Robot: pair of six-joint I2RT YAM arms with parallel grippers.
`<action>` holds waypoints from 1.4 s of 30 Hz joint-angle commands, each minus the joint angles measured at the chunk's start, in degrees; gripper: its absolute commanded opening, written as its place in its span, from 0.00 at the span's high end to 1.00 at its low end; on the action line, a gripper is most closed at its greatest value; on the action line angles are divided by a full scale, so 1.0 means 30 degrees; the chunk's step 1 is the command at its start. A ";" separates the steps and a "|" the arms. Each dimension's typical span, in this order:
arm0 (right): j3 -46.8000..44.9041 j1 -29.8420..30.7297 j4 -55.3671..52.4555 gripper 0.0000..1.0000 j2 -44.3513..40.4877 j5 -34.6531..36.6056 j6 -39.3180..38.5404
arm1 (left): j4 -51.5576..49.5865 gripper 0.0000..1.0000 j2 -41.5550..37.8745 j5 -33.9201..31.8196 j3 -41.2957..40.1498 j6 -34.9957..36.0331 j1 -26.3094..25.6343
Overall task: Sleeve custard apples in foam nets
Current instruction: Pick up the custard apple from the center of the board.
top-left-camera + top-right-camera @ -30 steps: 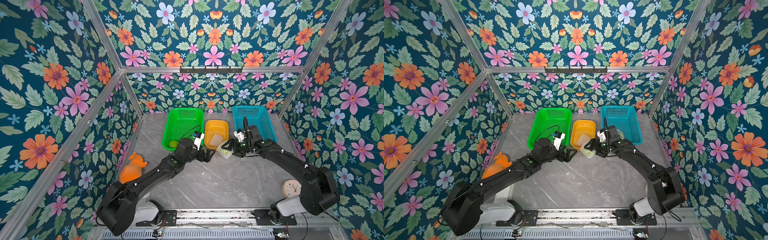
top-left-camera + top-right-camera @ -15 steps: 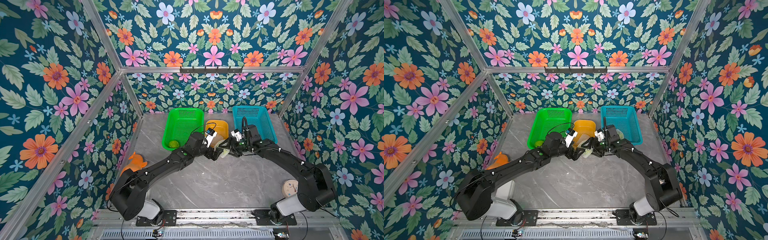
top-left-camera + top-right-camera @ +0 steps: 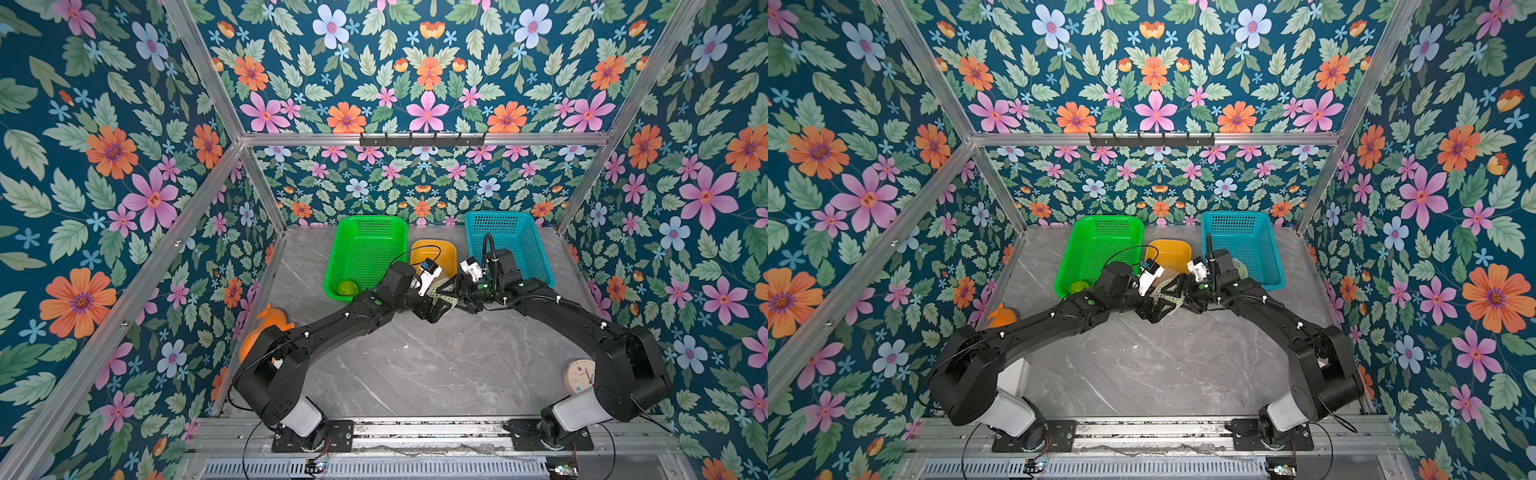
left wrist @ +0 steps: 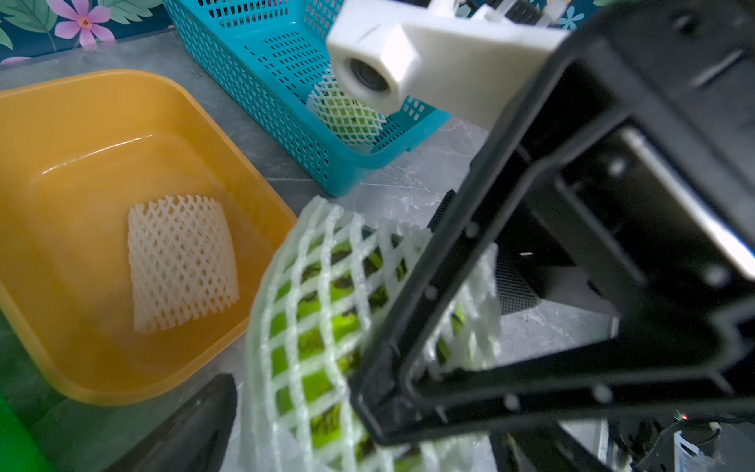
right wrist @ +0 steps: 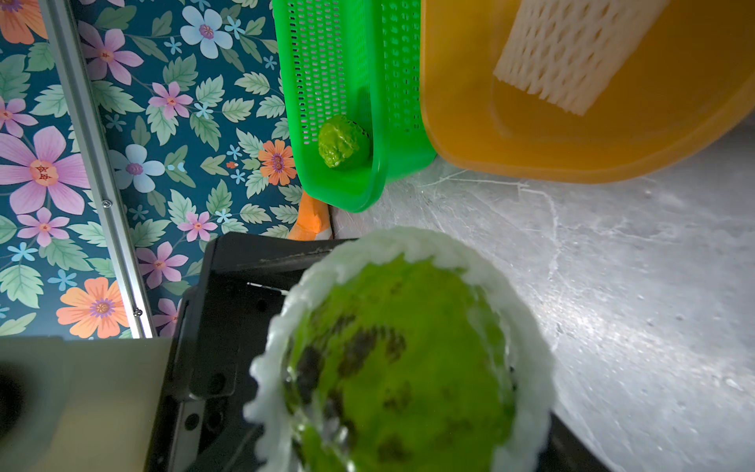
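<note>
In front of the yellow tub [image 3: 445, 249], my two grippers meet over one custard apple [image 5: 408, 359], green with dark patches, sitting inside a stretched foam net [image 4: 310, 310]. My right gripper [image 3: 461, 296] is shut on that net, and the fruit shows through its open end. My left gripper [image 3: 434, 307] stands open, with one finger [image 4: 192, 425] just beside the netted fruit. Another bare custard apple [image 3: 347, 288] lies in the green basket [image 3: 370, 232]. A sleeved one [image 4: 347, 114] rests in the blue basket [image 3: 515, 232]. A flat spare foam net [image 4: 182, 261] lies in the tub.
An orange plush toy [image 3: 266, 328] sits by the left wall behind my left arm. A small round clock [image 3: 577, 376] stands near the right arm's base. The three containers line the back edge of the grey marble table [image 3: 415, 365].
My left arm swung right from in front of the green basket and now meets the right gripper at the net. The right gripper with its net barely moved.
</note>
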 commanded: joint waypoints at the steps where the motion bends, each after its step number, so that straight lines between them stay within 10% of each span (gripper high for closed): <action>1: -0.0088 0.0022 0.0875 0.27 0.0083 -0.0536 0.0464 | 0.0604 0.04 0.0059 0.0049 0.0128 0.0123 0.0004; 17: -0.0456 0.0007 0.1450 0.27 0.0083 -0.0800 0.0675 | 0.1005 0.18 0.0563 0.0776 0.0127 -0.0172 -0.0007; 24: -0.0468 0.0021 0.1447 0.11 -0.0001 -0.0622 0.0587 | 0.1151 0.28 0.0593 0.0920 0.0092 -0.0333 0.0015; 42: -0.1785 -0.2836 -0.0469 0.01 -0.2272 0.1697 -0.0106 | 0.1917 0.27 -0.0054 0.1363 -0.0839 -0.2064 0.0397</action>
